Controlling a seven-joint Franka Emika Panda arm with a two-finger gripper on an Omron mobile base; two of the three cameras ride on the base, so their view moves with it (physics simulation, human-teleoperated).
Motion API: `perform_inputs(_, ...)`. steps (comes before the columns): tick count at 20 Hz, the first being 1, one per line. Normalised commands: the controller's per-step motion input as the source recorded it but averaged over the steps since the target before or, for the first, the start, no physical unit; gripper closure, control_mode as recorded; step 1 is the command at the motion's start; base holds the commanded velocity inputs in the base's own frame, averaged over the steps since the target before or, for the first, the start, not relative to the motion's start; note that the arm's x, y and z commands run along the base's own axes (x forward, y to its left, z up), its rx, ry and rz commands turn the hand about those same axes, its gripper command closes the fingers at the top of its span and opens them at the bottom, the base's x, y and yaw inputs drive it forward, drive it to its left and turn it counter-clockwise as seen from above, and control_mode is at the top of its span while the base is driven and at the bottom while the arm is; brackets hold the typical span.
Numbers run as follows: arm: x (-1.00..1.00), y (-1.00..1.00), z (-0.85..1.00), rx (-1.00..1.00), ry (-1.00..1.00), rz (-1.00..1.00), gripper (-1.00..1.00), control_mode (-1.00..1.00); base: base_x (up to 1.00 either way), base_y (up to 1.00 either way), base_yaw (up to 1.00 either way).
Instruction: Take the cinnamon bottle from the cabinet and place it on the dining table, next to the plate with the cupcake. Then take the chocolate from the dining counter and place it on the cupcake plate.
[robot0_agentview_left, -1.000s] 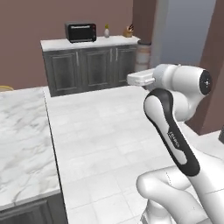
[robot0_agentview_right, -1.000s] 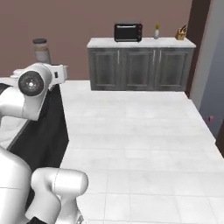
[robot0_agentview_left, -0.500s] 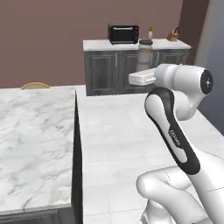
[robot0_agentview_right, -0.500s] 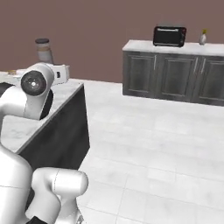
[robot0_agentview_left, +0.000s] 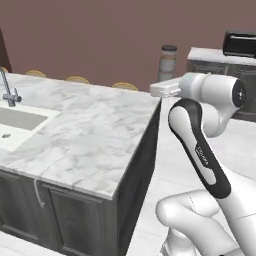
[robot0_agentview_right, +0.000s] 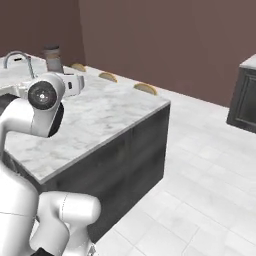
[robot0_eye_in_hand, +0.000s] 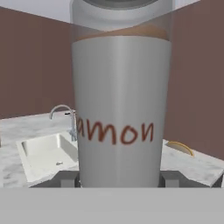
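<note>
In the hand view, the gripper has its 2 finger tips closed partway against the sides of the cinnamon bottle, which stands upright between them, held in the air above the near corner of the dining counter. Farther along the marble lie a sink and faucet.

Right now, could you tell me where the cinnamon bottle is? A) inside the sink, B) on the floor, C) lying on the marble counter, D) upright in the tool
D: the cinnamon bottle stands upright in the tool, raised above the dining counter.
</note>
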Motion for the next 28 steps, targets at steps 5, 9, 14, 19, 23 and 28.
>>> perform_inputs(5, 0.0, 0.0, 0.0, 0.0, 0.0, 0.0, 1.0, 1.0, 0.11, -0.46, 0.35)
perform_inputs(9, 0.0, 0.0, 0.0, 0.0, 0.0, 0.0, 1.0, 1.0, 0.19, -0.57, 0.17)
perform_inputs(14, 0.0, 0.0, 0.0, 0.0, 0.0, 0.0, 1.0, 1.0, 0.38, -0.6, 0.04)
perform_inputs(19, 0.0, 0.0, 0.0, 0.0, 0.0, 0.0, 1.0, 1.0, 0.49, -0.58, 0.0)
perform_inputs(23, 0.0, 0.0, 0.0, 0.0, 0.0, 0.0, 1.0, 1.0, 0.52, -0.56, 0.01)
perform_inputs(28, 0.0, 0.0, 0.0, 0.0, 0.0, 0.0, 1.0, 1.0, 0.49, -0.6, 0.0)
